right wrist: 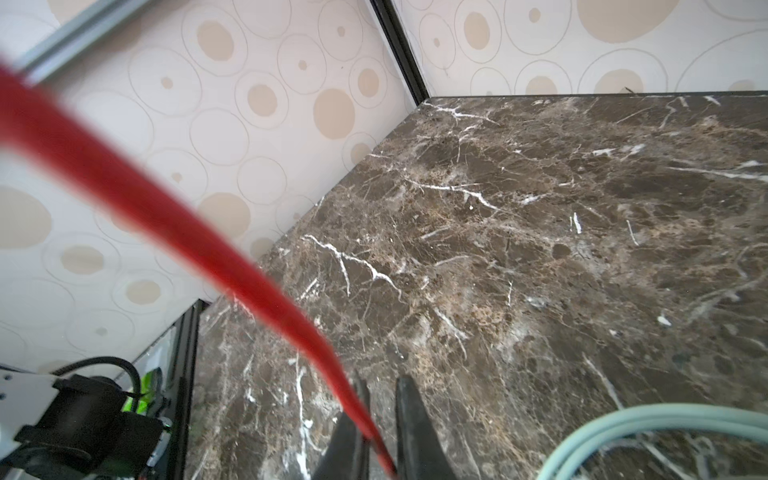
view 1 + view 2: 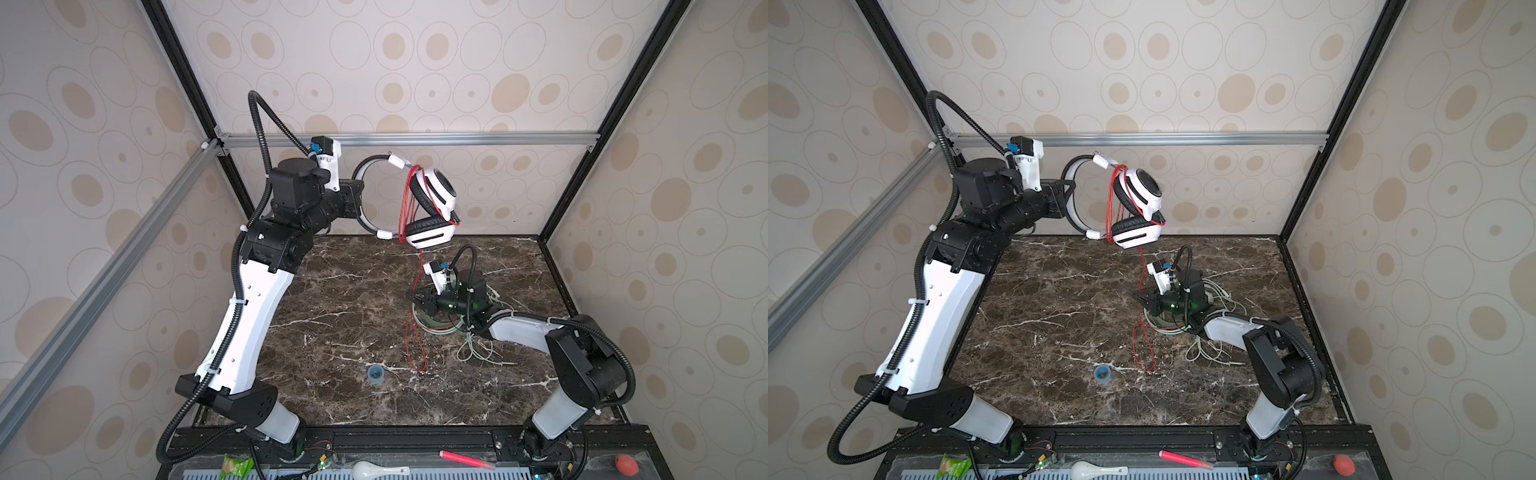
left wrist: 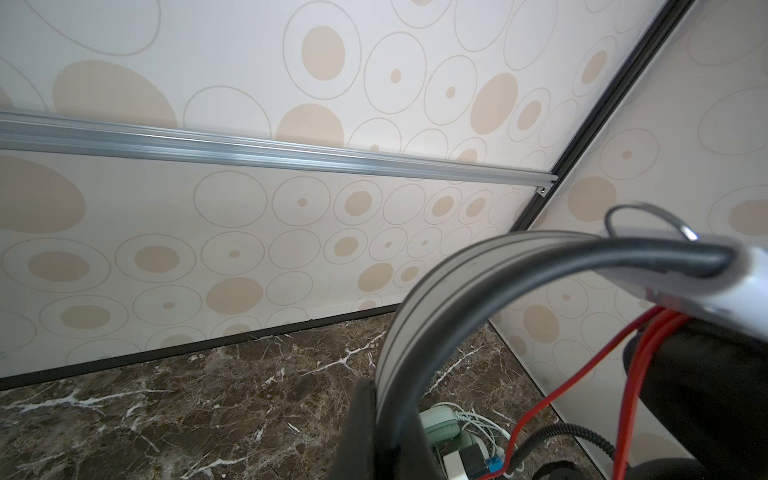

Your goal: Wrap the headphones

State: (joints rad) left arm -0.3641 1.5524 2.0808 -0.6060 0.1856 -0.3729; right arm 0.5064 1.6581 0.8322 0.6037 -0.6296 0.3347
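left hand (image 2: 358,195) clamped band of white-and-black over-ear headphones (image 2: 434,199), held above dark marble counter (image 2: 332,299) | right hand (image 1: 382,384): jaws near-together around thin red cord (image 1: 178,224) — I couldn't tell if pinched | I judged: confirm pinch, wind slowly, light tension

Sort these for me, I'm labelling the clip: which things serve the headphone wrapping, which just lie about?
Job: white headphones, red cord, mint headphones, pale cord.
Lying about: tape roll, spoon, pink pen, red ball, green packet.
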